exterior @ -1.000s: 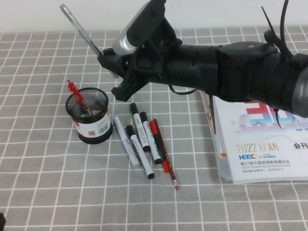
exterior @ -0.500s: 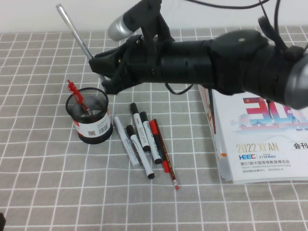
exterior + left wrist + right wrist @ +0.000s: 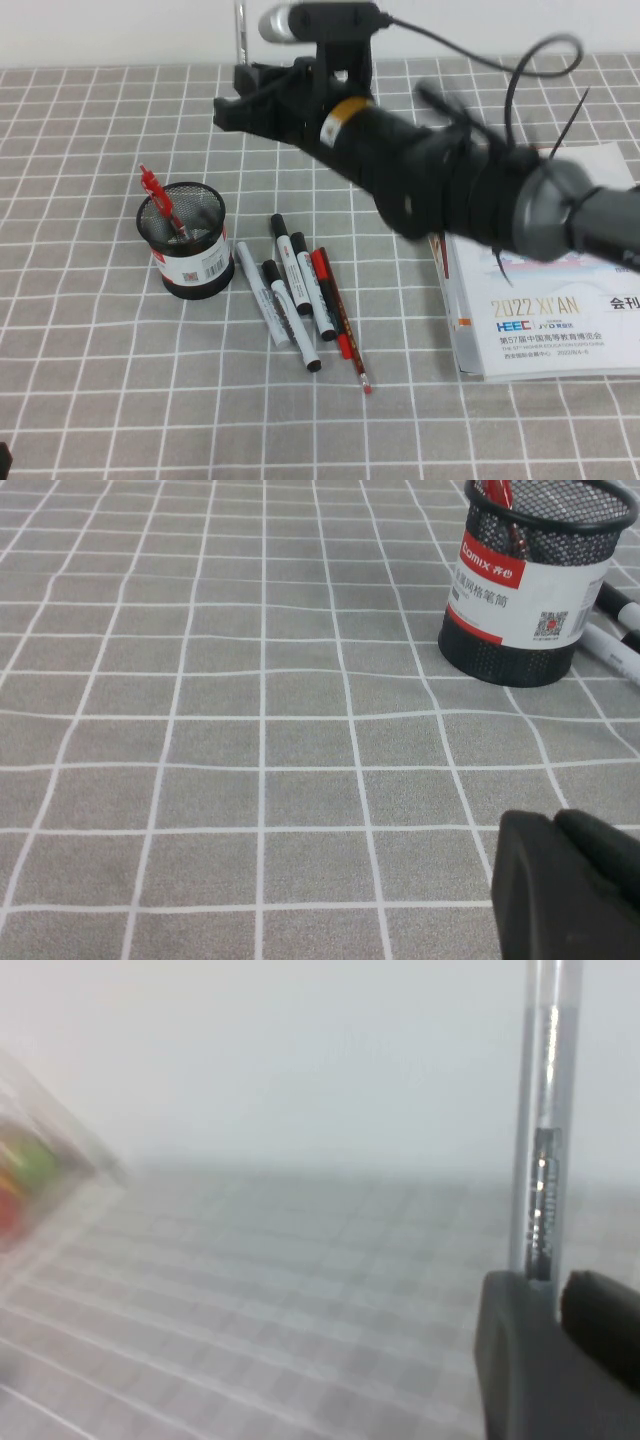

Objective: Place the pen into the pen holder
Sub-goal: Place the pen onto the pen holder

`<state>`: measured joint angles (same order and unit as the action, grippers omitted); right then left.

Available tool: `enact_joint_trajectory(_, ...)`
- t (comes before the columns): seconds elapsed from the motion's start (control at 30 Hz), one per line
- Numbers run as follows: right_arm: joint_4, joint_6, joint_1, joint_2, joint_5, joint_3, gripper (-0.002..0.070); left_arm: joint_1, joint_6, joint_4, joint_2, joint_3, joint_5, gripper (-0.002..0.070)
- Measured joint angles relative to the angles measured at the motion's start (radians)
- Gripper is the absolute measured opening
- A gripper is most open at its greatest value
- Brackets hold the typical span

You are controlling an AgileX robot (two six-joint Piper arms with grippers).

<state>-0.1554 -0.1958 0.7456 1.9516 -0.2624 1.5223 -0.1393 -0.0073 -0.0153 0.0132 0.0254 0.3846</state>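
- The right claw has swung farther back since the earlier frame, tipping the pen upright in its grip.
- Left claw: low over the near-left counter; shut and empty.
- Pen holder: left, holding a red pen.

Grey white-gridded tablecloth below a plain white wall

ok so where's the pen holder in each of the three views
High view: the pen holder stands at left-centre on the checked cloth, left of the markers; the right gripper, shut on the pen, is above and beyond it.
Left wrist view: the holder is in the upper right corner; the left gripper is low in frame.
Right wrist view: not in it.
Shared landmark: its white and red label.
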Motion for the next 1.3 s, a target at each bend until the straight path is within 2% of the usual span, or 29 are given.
enact_joint_trajectory(0.1, 0.369, -0.318, -0.017, 0.035, -0.253, -0.052, 0.0024, 0.000, 0.000, 0.000, 0.000, 0.000, 0.000, -0.0006)
enact_joint_trajectory(0.2, 0.708, -0.470, -0.031, 0.074, -0.450, -0.060, 0.0024, 0.000, 0.000, 0.000, 0.000, 0.000, 0.000, -0.0006)
enact_joint_trajectory(0.3, 0.870, -0.568, -0.029, 0.093, -0.482, -0.062, 0.0024, 0.000, 0.000, 0.000, 0.000, 0.000, 0.000, -0.0006)
enact_joint_trajectory(0.53, 0.874, -0.636, -0.047, 0.149, -0.456, -0.063, 0.0024, 0.000, 0.000, 0.000, 0.000, 0.000, 0.000, -0.0006)
enact_joint_trajectory(0.93, 0.793, -0.600, -0.047, 0.287, -0.414, 0.052, 0.0040, 0.000, 0.000, 0.000, 0.000, 0.000, 0.000, -0.0006)
enact_joint_trajectory(1.03, 0.793, -0.600, -0.038, 0.311, -0.386, 0.101, 0.0092, 0.000, 0.000, 0.000, 0.000, 0.000, 0.000, -0.0006)
enact_joint_trajectory(1.23, 0.804, -0.599, -0.026, 0.334, -0.351, 0.126, 0.0272, 0.000, 0.000, 0.000, 0.000, 0.000, 0.000, -0.0006)
enact_joint_trajectory(1.3, 0.806, -0.599, -0.026, 0.334, -0.342, 0.126, 0.0309, 0.000, 0.000, 0.000, 0.000, 0.000, 0.000, -0.0006)
